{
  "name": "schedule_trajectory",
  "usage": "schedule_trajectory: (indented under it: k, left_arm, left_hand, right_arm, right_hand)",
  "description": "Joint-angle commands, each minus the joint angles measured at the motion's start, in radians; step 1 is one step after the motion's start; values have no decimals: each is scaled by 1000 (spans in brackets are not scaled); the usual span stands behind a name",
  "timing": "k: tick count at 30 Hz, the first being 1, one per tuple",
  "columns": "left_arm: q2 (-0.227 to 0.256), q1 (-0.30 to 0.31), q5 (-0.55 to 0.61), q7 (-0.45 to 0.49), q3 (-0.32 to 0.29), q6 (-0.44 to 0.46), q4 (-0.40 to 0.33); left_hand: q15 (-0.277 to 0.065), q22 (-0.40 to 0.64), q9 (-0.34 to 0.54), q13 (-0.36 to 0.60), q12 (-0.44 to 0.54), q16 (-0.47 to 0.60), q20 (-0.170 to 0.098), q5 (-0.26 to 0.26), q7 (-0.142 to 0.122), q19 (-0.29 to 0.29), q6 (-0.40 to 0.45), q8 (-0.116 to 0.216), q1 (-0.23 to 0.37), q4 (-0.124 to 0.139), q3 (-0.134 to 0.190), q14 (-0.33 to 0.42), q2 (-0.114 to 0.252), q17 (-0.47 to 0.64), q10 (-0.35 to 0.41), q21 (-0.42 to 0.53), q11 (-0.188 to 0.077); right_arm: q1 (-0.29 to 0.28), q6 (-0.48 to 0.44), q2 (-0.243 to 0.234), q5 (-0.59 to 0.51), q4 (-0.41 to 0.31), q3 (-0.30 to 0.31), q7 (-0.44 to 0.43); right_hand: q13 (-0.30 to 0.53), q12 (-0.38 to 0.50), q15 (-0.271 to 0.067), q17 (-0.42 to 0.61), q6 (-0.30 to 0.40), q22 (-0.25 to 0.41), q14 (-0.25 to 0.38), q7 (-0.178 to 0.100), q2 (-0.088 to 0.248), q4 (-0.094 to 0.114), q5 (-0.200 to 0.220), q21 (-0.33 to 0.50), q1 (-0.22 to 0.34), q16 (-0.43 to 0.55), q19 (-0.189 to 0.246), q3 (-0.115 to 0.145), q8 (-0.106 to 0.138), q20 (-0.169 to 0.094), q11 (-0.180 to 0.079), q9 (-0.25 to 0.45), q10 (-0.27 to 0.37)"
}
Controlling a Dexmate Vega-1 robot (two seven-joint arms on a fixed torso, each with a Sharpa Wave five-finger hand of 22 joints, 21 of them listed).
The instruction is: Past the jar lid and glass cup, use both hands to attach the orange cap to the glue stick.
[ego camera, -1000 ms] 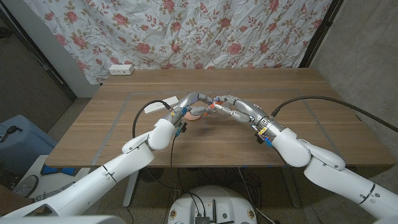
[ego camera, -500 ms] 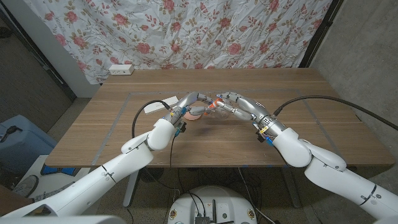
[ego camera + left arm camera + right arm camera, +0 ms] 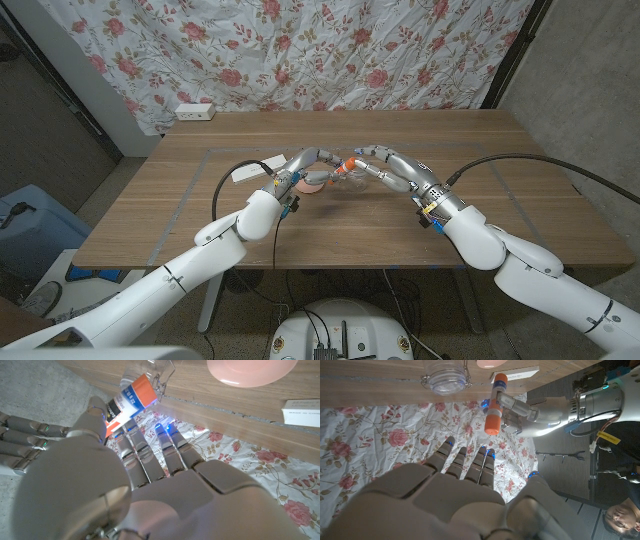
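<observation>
My left hand [image 3: 308, 166] holds the glue stick [image 3: 347, 167] up above the table's middle. In the right wrist view the glue stick [image 3: 495, 402] is white-labelled, with the orange cap [image 3: 491, 424] seated on its free end and left-hand fingers [image 3: 516, 409] wrapped round its body. The left wrist view shows the glue stick [image 3: 131, 401] pinched by the thumb. My right hand [image 3: 395, 168] hovers just right of the cap, fingers spread, holding nothing, with a small gap between fingertips and cap.
A pink jar lid [image 3: 313, 184] lies on the table under my left hand, beside a clear glass cup [image 3: 445, 377]. A white box [image 3: 243, 172] sits to the left. A white power strip [image 3: 195, 112] lies at the far left edge.
My right hand has drawn back from the capped end to the right, its fingers still spread. The left hand has kept the glue stick in place.
</observation>
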Motion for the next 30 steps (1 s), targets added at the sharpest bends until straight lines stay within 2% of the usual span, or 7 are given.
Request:
schedule_trajectory:
  k: [1, 11, 30]
  left_arm:
    - [-3, -5, -1, -4, 1, -6, 9]
    - [-7, -6, 0, -4, 2, 11, 6]
    - [-5, -11, -5, -9, 4, 5, 11]
  left_hand:
    - [-126, 5, 4, 6, 8, 1, 4, 6, 29, 6, 48, 6, -31, 26, 32, 10, 40, 2, 4, -1, -5]
    - [-126, 5, 4, 6, 8, 1, 3, 6, 32, 6, 48, 6, -32, 27, 32, 11, 40, 2, 3, -1, -5]
    - [-126, 5, 4, 6, 8, 1, 4, 6, 31, 6, 48, 6, -34, 27, 34, 11, 39, 1, 4, -1, -5]
  right_arm:
    - [-43, 1, -26, -1, -8, 46, -22]
    - [-52, -1, -38, -22, -1, 52, -18]
    - [-20, -8, -37, -33, 5, 17, 24]
  right_hand:
    - [2, 3, -23, 0, 7, 5, 5, -2, 9, -2, 5, 3, 0, 0, 7, 6, 1, 1, 3, 2, 6]
    - [2, -1, -23, -1, -3, 5, 3, -2, 12, -1, 5, 3, -3, -1, 7, 10, -3, 0, 5, 2, -6]
    - [2, -3, -20, 7, -15, 6, -18, -5, 31, 23, 7, 0, -40, -4, 0, 12, -7, -2, 2, 2, -23]
